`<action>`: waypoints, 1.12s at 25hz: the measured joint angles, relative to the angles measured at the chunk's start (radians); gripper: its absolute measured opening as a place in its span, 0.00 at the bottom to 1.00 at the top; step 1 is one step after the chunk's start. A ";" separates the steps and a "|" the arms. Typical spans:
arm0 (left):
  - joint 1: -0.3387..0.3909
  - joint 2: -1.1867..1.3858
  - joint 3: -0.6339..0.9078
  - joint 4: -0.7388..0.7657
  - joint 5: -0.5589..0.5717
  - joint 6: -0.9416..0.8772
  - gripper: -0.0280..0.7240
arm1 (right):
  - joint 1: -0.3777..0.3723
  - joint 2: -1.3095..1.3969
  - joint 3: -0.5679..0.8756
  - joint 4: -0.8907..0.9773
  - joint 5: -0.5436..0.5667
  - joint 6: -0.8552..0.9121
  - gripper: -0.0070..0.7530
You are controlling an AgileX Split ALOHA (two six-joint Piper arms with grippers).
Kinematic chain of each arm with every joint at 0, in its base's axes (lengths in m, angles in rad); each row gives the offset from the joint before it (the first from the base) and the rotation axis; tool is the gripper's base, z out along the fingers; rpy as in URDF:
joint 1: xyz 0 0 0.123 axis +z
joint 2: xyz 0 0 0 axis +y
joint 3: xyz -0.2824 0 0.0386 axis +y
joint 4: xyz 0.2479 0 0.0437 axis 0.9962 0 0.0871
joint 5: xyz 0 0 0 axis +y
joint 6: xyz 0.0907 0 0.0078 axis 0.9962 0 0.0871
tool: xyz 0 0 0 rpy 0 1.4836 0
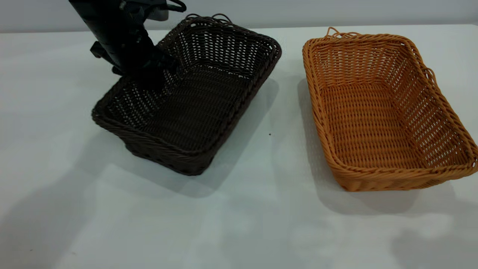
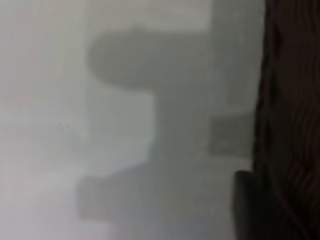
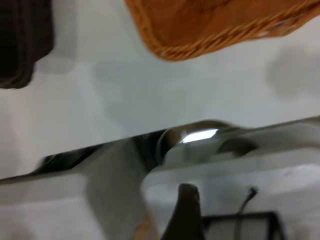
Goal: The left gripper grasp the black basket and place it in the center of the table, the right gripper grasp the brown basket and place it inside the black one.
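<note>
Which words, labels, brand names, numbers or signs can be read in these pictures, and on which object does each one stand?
None: no text can be read in any view.
The black basket, the brown basket and the table show no lettering or label.
The left gripper, at the black basket's rim, shows no marking that can be read.
Both wrist views are too blurred to show any lettering.

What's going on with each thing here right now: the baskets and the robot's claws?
Black basket: empty, tilted, its left side raised off the table.
Brown basket: empty, flat on the table, untouched, apart from the black one.
Left claw: at the black basket's left rim, apparently gripping it.
Right claw: out of the outside view, fingers not visible.
</note>
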 joint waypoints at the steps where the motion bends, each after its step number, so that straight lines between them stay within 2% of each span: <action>1: 0.000 -0.003 -0.007 -0.003 0.015 0.009 0.15 | 0.000 0.034 0.000 0.046 -0.012 -0.016 0.78; 6: 0.008 -0.066 -0.058 0.005 0.098 0.066 0.14 | 0.000 0.229 -0.001 0.269 -0.112 -0.056 0.78; 13: 0.051 -0.218 -0.065 0.012 0.108 0.076 0.14 | 0.000 0.486 -0.010 0.471 -0.235 -0.064 0.76; 20: 0.053 -0.242 -0.065 0.015 0.115 0.079 0.14 | 0.000 0.699 -0.013 0.509 -0.295 -0.069 0.72; 28: 0.053 -0.242 -0.065 0.016 0.115 0.081 0.14 | 0.000 0.834 -0.115 0.514 -0.357 -0.118 0.72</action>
